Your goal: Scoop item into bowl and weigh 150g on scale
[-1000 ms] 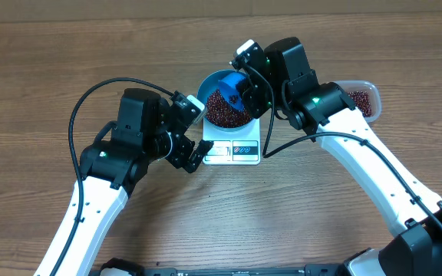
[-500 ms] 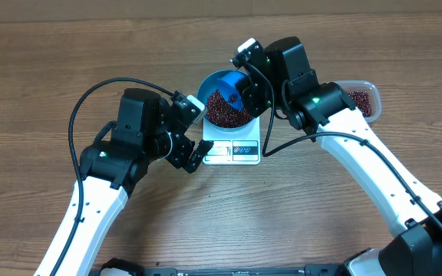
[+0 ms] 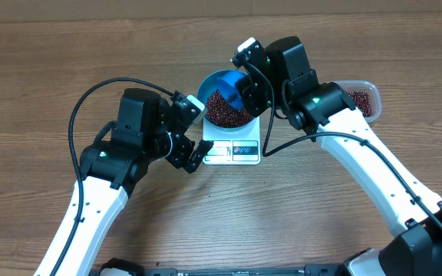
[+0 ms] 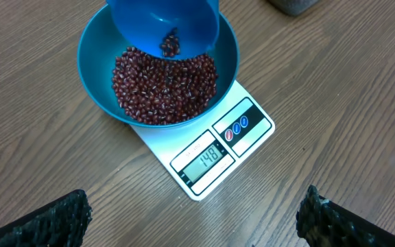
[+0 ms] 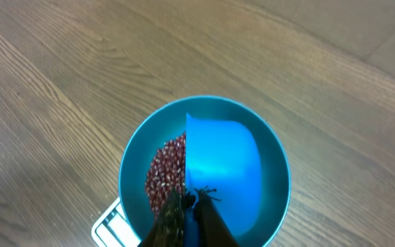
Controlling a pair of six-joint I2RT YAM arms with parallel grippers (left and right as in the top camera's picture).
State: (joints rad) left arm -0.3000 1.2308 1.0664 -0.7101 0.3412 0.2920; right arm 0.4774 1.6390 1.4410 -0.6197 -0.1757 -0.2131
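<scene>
From overhead, you are seeing the teal bowl (image 3: 208, 86) sitting on the white scale (image 3: 232, 151), with the red-brown beans (image 3: 221, 115) heaped inside it; the right gripper (image 3: 245, 92) is hanging over the bowl's right rim, clamped on the blue scoop (image 3: 231, 86), which is tipping into the bowl; the left gripper (image 3: 198, 134) is hovering just left of the scale with its jaws spread wide and nothing between them; a clear tub (image 3: 363, 98) holding more beans is sitting on the table (image 3: 37, 69) behind the right arm.

Through the left wrist, you are looking down on the bowl covering the scale's far part; the scoop is tilting above it with a few beans clinging near its lip; the display (image 4: 208, 156) is reading 148; the two black fingers (image 4: 50, 218) are standing well apart at the lower corners.

Through the right wrist, the dark fingertips (image 5: 173, 223) are pinching together on the scoop's handle; the scoop is covering the bowl's right half, beans showing on the left.
</scene>
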